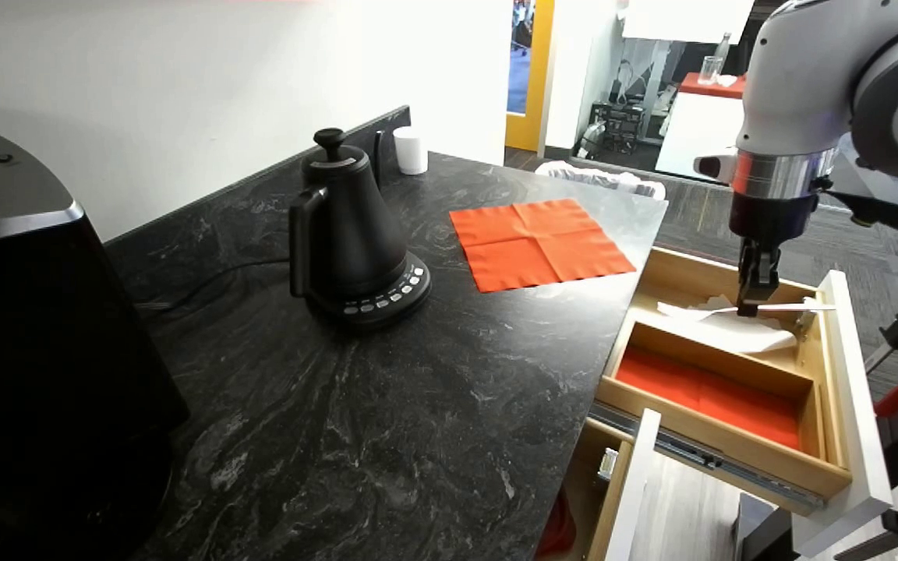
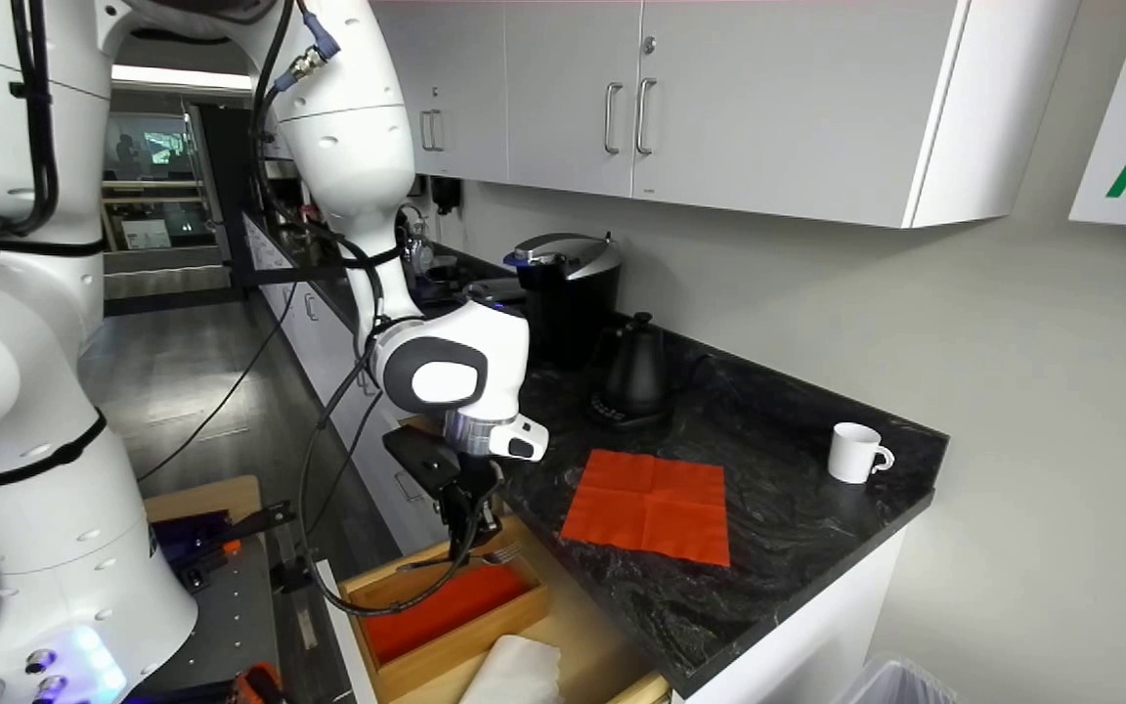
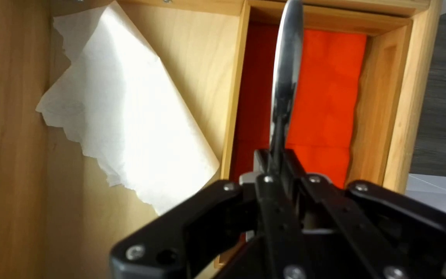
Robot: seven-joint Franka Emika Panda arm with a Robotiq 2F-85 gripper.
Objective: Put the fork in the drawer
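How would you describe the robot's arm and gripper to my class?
The arm is white, with rounded segments, dark grey trim and a silvery ring near the wrist. It carries black cables and black straps. The gripper is black, with angular linkages and silvery screws.

From here I count two open drawers (image 1: 856, 382), one fork (image 3: 286, 73), one tool (image 3: 275, 155), one kettle (image 1: 351, 226), one mug (image 2: 853, 454), one spread-out cloth (image 1: 540, 243).

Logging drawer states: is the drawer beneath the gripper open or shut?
Open: the drawer juts out past the countertop in both exterior views, and the wrist view looks down on a white sheet inside.
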